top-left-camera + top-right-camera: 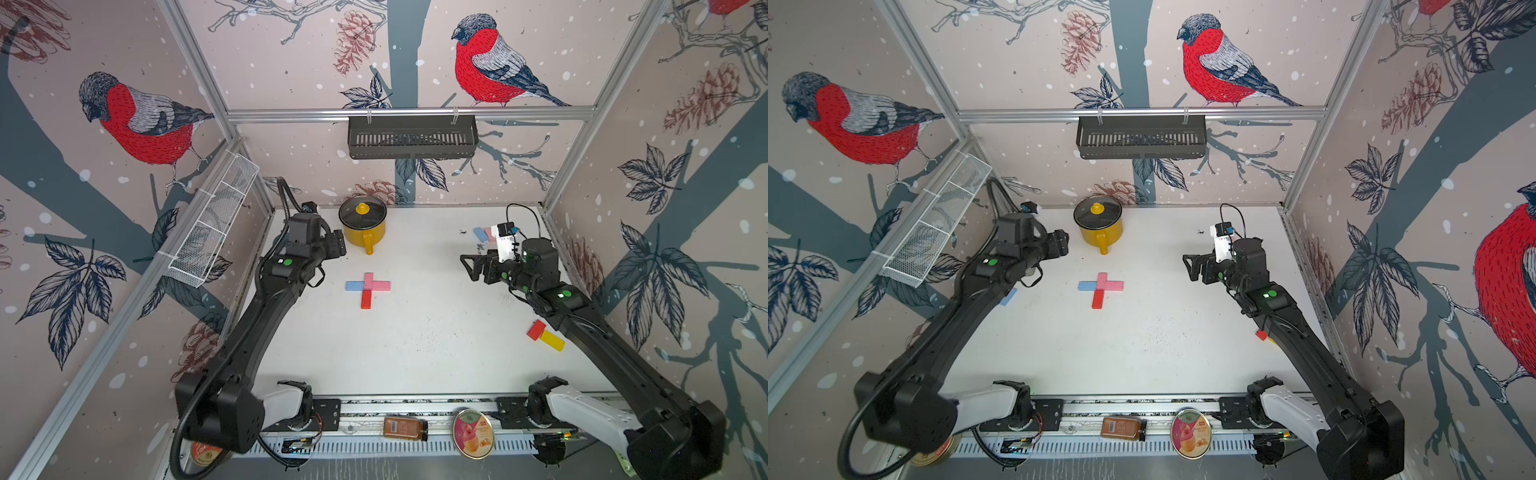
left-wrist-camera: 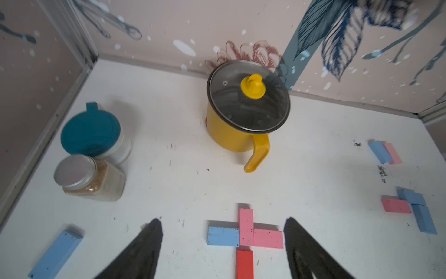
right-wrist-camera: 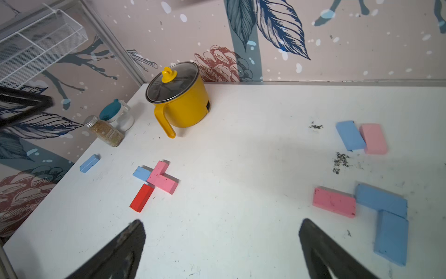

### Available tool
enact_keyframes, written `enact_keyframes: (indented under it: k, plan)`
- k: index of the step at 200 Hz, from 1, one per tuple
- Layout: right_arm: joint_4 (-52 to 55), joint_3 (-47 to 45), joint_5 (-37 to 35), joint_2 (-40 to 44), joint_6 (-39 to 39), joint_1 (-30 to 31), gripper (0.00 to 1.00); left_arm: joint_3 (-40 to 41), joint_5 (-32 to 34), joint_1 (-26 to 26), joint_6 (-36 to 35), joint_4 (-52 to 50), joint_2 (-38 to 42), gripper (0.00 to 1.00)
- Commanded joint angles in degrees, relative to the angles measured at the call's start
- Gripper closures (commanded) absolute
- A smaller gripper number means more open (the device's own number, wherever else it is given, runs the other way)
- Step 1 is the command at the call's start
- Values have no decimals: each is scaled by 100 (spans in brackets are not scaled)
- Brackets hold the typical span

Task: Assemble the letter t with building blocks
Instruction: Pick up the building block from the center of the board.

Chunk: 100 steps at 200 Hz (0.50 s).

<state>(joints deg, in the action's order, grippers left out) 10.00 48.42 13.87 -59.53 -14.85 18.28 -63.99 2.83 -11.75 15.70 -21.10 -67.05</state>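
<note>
Left wrist view has the left gripper (image 2: pixel 223 219) hovering with jaws spread wide, holding and touching nothing. Between and just beyond its tips the red block (image 2: pixel 244 264) forms the stem, end-on to an upright pink block (image 2: pixel 246 227) flanked by a light blue block (image 2: pixel 223 236) and a second pink block (image 2: pixel 268 238), so the t (image 1: pixel 368 286) at mid-table looks complete. Right wrist view shows the right gripper (image 3: pixel 222 220) equally wide and empty above the table (image 3: pixel 229 169), with spare blocks (image 3: pixel 362 137) lying farther off, unused.
</note>
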Motion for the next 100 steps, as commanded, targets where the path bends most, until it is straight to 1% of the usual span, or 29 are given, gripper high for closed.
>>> enact_keyframes:
  k: [1,12,30,56,71,97,100]
  plan:
    - [207,-13,-654,-95,-94,-180,0,446,-393,7,-550,1290,762,6]
    - [287,-23,-728,-196,-148,-361,0,648,-512,-1,-665,1691,1148,0]
    - [333,-55,-830,-373,-235,-645,0,948,-697,4,-801,2072,1572,0]
    - [353,-78,-1012,-674,-238,-922,0,1244,-1155,6,-869,2419,1841,0]
    - [364,-72,-1170,-876,-269,-1065,0,1572,-1462,0,-763,2773,1985,0]
    - [312,-70,-1176,-1201,-288,-1350,0,2073,-2119,2,-614,3339,2135,1]
    - [288,-73,-1178,-1347,-290,-1385,0,2124,-2164,-2,-598,3383,2142,1]
